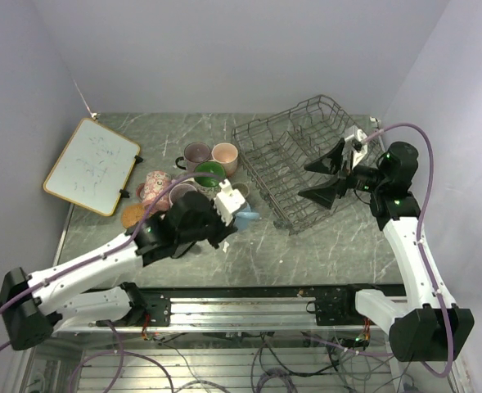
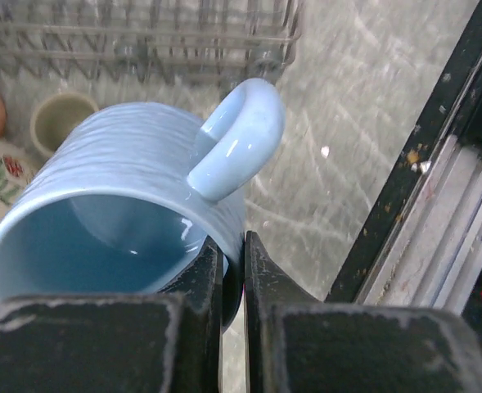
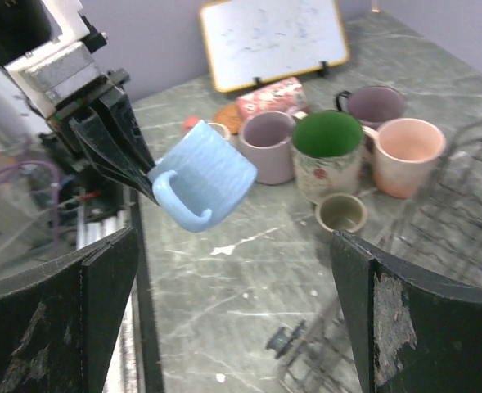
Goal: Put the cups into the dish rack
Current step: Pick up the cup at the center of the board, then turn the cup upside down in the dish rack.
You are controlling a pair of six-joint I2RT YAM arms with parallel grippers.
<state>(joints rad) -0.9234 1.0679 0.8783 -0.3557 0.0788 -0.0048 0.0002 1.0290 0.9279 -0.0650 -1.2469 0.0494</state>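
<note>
The left gripper [image 2: 236,246] has its jaws clamped together on the wall of the light blue ribbed ceramic mug [image 2: 134,188], right by the rim and just beside the handle, with one jaw inside the mouth and the other outside. The mug is held on its side, clear of the grey marbled worktop [image 1: 306,246]. Its long axis is roughly level, with the mouth turned back to the left gripper and the base pointing right, toward the grey wire dish rack [image 1: 261,164]. In the right wrist view the handle loop hangs on the mug's lower, near side. The mug sits just left of the rack's near left corner.

The right gripper [image 1: 322,178] hovers over the near right part of the rack, its jaws spread wide apart and holding nothing.

On the worktop left of the rack stand a peach ceramic mug [image 3: 404,151], a green-lined floral mug [image 3: 328,151], a mauve mug [image 3: 267,143] and a small olive-brown mug [image 3: 342,213], all upright with their mouths up. A pink floral mug [image 3: 271,98] lies on its side to the left of them, next to a round cork coaster [image 3: 228,115]. A wood-framed whiteboard [image 1: 92,164] stands at the far left.
</note>
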